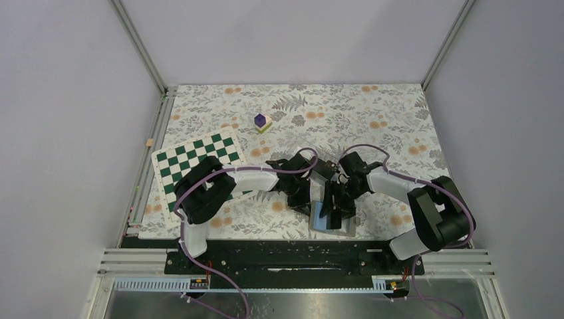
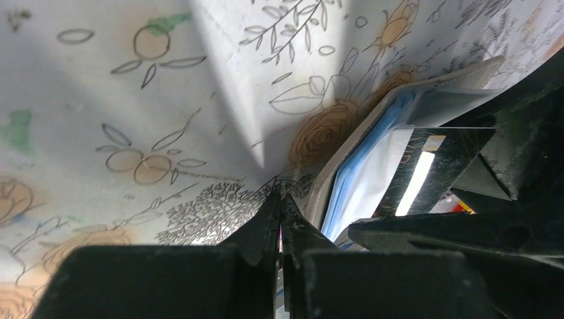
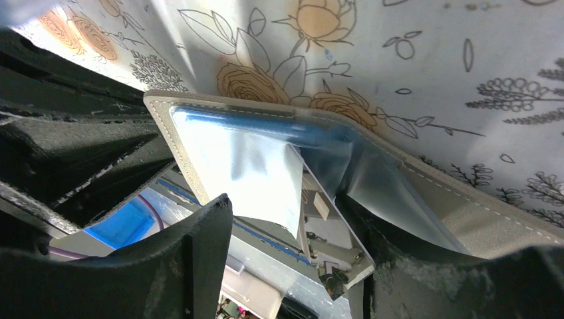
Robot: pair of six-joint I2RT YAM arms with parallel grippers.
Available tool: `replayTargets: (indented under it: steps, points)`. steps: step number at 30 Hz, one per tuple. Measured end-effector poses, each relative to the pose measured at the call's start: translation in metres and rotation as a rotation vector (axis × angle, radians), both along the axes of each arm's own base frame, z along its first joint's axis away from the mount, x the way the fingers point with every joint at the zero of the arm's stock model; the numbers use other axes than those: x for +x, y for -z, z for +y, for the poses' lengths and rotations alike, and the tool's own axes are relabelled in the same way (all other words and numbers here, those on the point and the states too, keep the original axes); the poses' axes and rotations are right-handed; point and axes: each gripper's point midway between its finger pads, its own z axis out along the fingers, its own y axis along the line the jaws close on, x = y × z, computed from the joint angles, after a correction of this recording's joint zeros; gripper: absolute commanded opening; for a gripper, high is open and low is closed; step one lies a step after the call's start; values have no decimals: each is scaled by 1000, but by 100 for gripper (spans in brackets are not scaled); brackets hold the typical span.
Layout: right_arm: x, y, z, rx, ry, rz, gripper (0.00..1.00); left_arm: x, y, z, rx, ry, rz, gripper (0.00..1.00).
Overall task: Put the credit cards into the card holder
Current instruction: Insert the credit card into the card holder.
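Top external: a floral cloth [image 1: 399,113] covers the table. A green-and-white board [image 1: 193,156] lies at its left, partly under the left arm [image 1: 219,189]. The left arm and the right arm [image 1: 425,206] both reach inward and meet at near centre.

Holder [image 1: 326,224]: lies open at the near edge of the cloth, right of centre, pale blue inside facing up. Both arms crowd over its far half, so only the near part is visible in this view.

Left wrist: the left gripper [image 2: 279,216] has its fingers pressed together with nothing visible between them. The tips are low over the cloth, just beside the holder's left edge. The holder's grey rim and blue lining show to the right.

Right wrist: the right gripper [image 3: 292,266] has its jaws apart, one finger on each side of the card. There is a clear gap at the left finger. Contact at the right finger cannot be judged.

Card [image 2: 435,159]: black with a gold spot and a glare stripe. It stands tilted in the holder's pocket, one end in and the other sticking out. In the right wrist view its face reads as a mirror. I see only this one card.

Cube [image 1: 260,121]: purple, at far centre, well apart from the arms.
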Motion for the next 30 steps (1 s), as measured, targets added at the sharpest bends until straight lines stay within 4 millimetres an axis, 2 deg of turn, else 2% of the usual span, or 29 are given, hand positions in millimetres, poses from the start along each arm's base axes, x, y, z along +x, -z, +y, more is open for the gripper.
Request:
replayTargets:
  steps: [3,9,12,15,21,27,30]
  points:
    - [1,0,2,2,-7,1,67,0,-1,6,35,-6,-21,1]
    - [0,-1,3,8,-10,2,69,-1,-1,30,143,-20,-65,20]
    - [1,-1,4,10,-11,4,69,1,-3,43,199,-30,-93,24]
    - [1,-1,4,10,-11,7,69,2,-4,48,214,-26,-113,28]
    - [1,-2,5,15,-12,11,71,0,-14,36,93,-20,-142,27]
    - [1,-2,5,16,-12,12,72,-1,-26,11,-22,9,-162,16]
    - [1,-2,6,16,-12,13,73,-3,-21,2,-42,24,-154,12]
